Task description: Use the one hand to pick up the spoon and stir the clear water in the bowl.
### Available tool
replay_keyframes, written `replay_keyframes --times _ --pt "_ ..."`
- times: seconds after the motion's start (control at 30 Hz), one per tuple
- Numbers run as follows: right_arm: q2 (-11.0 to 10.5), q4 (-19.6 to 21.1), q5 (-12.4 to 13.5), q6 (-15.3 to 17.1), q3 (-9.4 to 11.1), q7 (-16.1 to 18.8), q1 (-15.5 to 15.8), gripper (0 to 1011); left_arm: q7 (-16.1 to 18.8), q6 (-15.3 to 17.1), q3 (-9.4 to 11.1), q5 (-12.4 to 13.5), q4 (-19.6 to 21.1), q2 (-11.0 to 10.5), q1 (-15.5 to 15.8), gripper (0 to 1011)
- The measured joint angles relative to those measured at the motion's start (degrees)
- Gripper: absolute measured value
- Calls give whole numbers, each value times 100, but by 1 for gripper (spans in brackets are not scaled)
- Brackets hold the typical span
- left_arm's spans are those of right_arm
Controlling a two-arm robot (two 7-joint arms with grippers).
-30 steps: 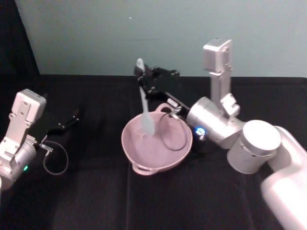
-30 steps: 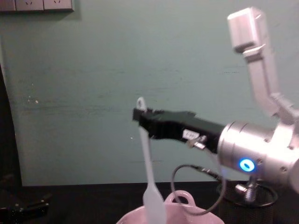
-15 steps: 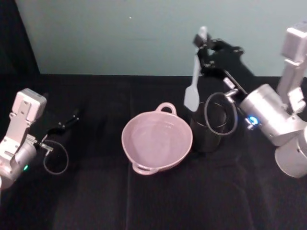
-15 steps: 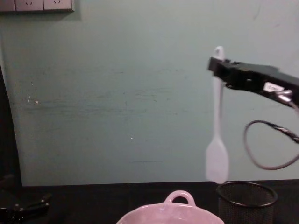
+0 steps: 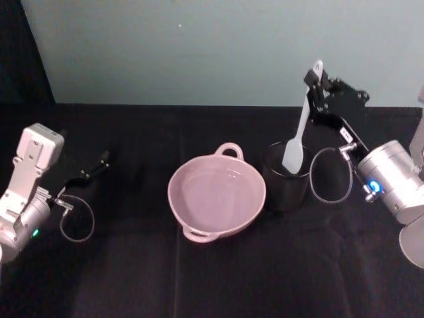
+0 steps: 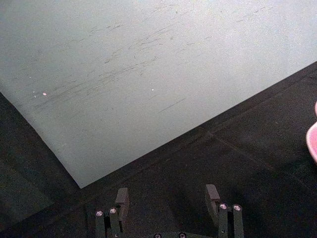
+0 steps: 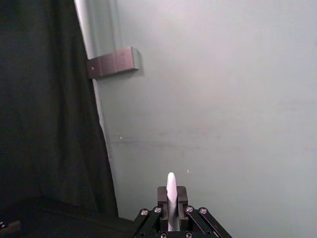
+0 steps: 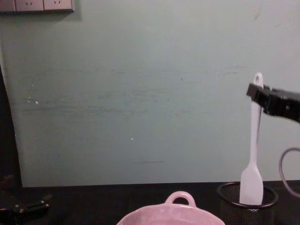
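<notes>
The right gripper (image 5: 318,83) pinches the white spatula (image 5: 297,136) between its fingers, blade hanging into the mesh cup (image 5: 286,187); the left gripper's (image 6: 168,198) fingers spread wide.

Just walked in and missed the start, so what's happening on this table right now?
The right gripper is shut on the top of the spoon handle and holds it upright, with the blade at the mouth of the black mesh cup. The pink bowl with water sits beside that cup, with nothing in it. The left gripper is held open above the black table, away from the bowl.
</notes>
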State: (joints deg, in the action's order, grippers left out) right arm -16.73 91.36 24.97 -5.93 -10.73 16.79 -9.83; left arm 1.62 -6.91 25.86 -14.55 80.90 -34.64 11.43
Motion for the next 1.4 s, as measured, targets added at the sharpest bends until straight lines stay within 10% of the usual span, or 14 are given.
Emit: replay_keyframes --times 0.33,0.83,1.4 --pt "238 -635 433 -121 119 190 65 110 0 0 0 0 0 0 0 1011" --pt "569 -1343 1735 -305 415 666 57 112 0 0 0 0 0 0 0 1011" --pt "507 -1251 1784 -335 358 361 119 611 0 0 0 0 0 0 0 1011"
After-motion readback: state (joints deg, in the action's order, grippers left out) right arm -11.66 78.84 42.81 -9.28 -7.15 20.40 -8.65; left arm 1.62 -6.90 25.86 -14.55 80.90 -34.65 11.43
